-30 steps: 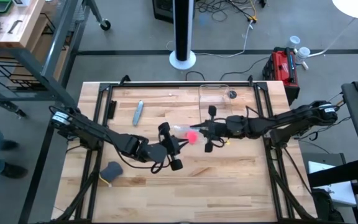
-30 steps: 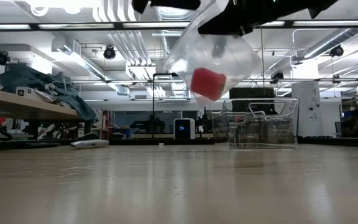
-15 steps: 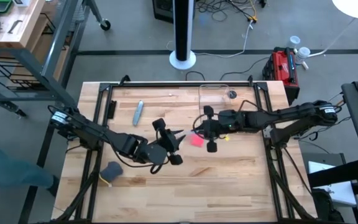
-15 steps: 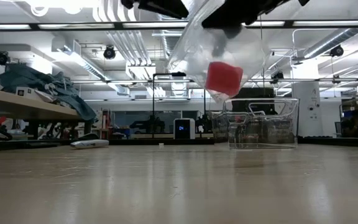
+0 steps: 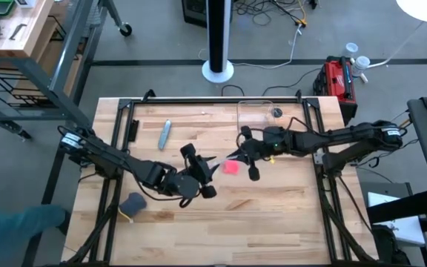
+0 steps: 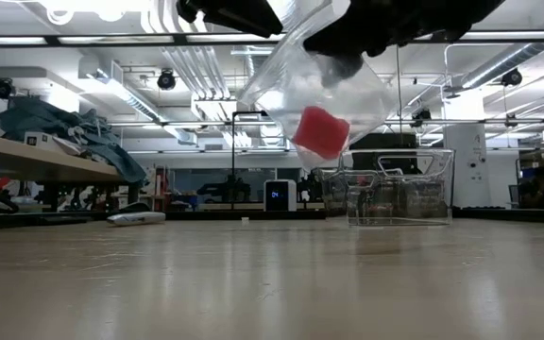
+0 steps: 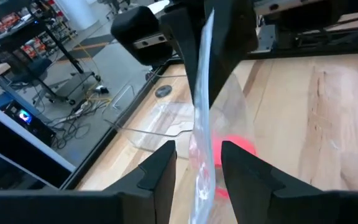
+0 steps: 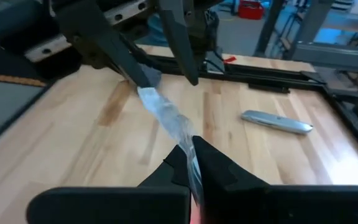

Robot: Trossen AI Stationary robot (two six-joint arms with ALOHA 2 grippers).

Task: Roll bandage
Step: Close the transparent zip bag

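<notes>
Pink bandage [image 6: 320, 131] hangs inside the bag [image 6: 314, 90] below the right gripper [image 5: 247, 153], pinched shut on it; the left gripper [image 5: 201, 171] stands open beside, so slipping plastic could drop it.

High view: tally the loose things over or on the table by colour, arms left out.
Pink-red: 1, the bandage inside the bag
Clear: 2, the plastic bag and the clear bin
Silver: 1, the utility knife
Dark grey-blue: 1, the lump
Black: 1, the round disc by the clear bin
White: 1, the tiny bit near the back edge
Total: 7
</notes>
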